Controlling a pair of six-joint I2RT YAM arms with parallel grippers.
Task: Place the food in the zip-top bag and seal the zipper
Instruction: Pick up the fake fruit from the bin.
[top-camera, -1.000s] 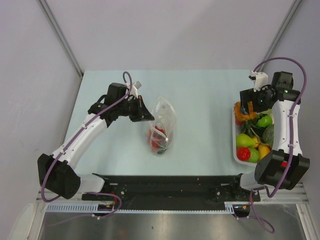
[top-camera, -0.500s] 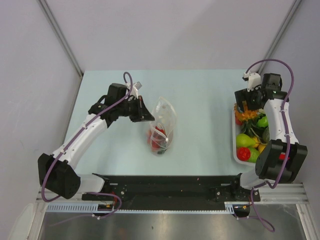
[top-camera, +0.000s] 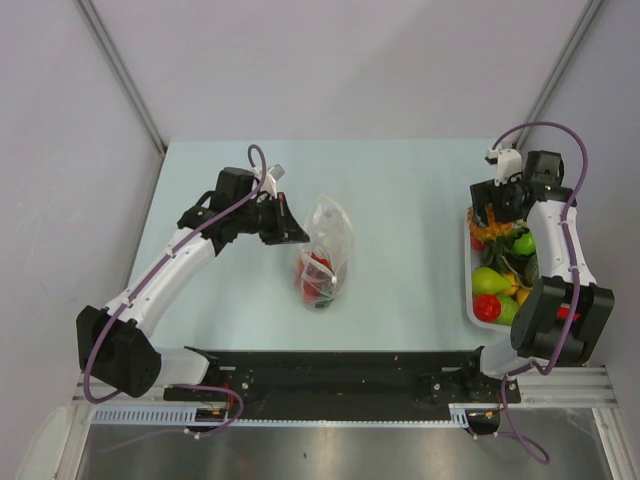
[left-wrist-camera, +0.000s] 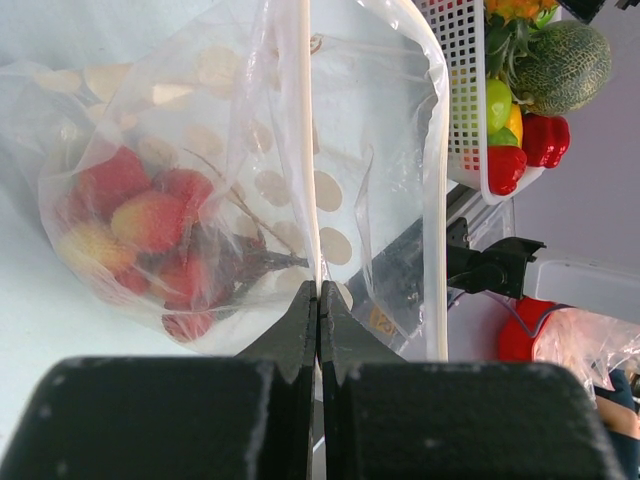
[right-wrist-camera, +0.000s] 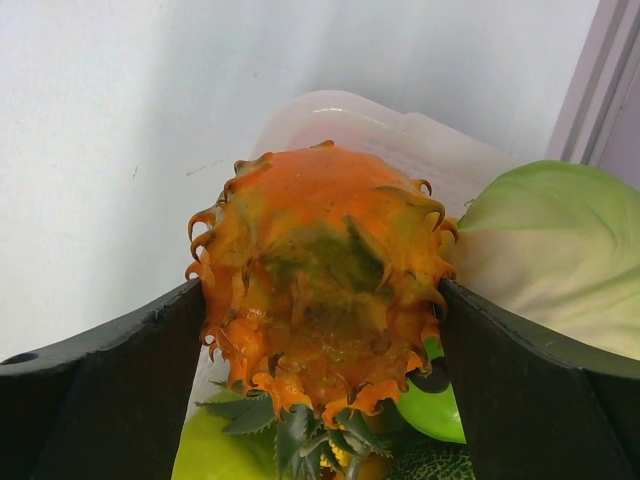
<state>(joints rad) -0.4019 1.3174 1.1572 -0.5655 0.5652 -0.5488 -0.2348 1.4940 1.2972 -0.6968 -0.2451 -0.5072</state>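
Note:
The zip-top bag (top-camera: 328, 240) lies mid-table, its mouth toward the far side, with red berries (top-camera: 314, 274) inside. My left gripper (top-camera: 297, 232) is shut on the bag's mouth edge. In the left wrist view (left-wrist-camera: 319, 290) the jaws pinch the white zipper strip (left-wrist-camera: 303, 120), and the berries (left-wrist-camera: 150, 215) lie left in the bag (left-wrist-camera: 215, 90). My right gripper (top-camera: 490, 220) is over the far end of the white tray (top-camera: 468, 295). In the right wrist view (right-wrist-camera: 322, 330) its fingers (right-wrist-camera: 110, 400) press both sides of the orange ruffled piece (right-wrist-camera: 320, 260).
The tray at the table's right edge holds green, red and yellow toy fruits (top-camera: 500, 290) and a melon-like ball (top-camera: 540, 268). It also shows in the left wrist view (left-wrist-camera: 462, 100). A pale green leaf-like piece (right-wrist-camera: 545, 250) lies right of the orange piece.
My right gripper has moved left and a little nearer over the tray's far end, onto the orange piece, then stayed still. The left gripper and bag have not moved.

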